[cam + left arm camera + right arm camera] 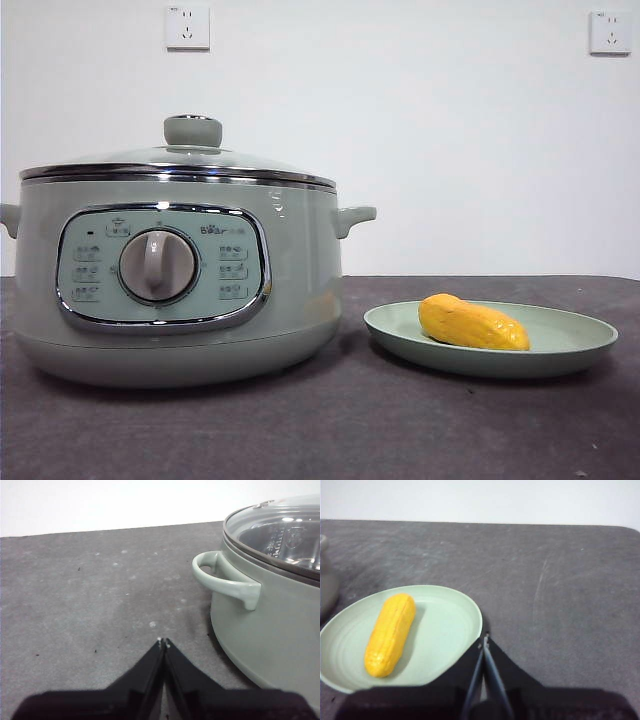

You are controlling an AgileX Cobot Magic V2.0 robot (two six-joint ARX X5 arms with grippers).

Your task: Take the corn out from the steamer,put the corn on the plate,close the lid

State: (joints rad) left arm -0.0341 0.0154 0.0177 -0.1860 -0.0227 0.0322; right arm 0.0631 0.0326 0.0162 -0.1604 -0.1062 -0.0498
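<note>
Front view shows the steamer (175,285) on the dark grey table (330,430) with the lid (180,165) seated on its chrome rim, and the corn (472,322) lying on the plate (585,345) just beside the pot. Judged from that, all three steps look done and nothing is left to move.

If any further move were needed it would turn on the corn, and the right gripper (485,639) is the nearer one: its black jaws are pressed together, empty, hovering at the plate's near rim (470,605), with the corn (391,632) off to one side across the plate's floor. The cob's long axis runs roughly along the gripper's line of sight (tapered end hard to tell from here), so the jaws would have to shift sideways and open across its width. The left gripper (163,642), likewise closed on nothing, hangs over bare table beside the steamer's side handle (227,582), near the pot wall (270,635) but apart from it.

The corn is yellow-orange, ridged with kernel rows, and looks firm and slightly glossy. The plate is shallow, pale green, with faint concentric rings and a low rim. The lid (285,527) is clear domed glass in a chrome band with a green knob (192,130); the pot is smooth sage green with a central dial (157,265). The tabletop looks like coarse, slightly dusty cloth.
</note>
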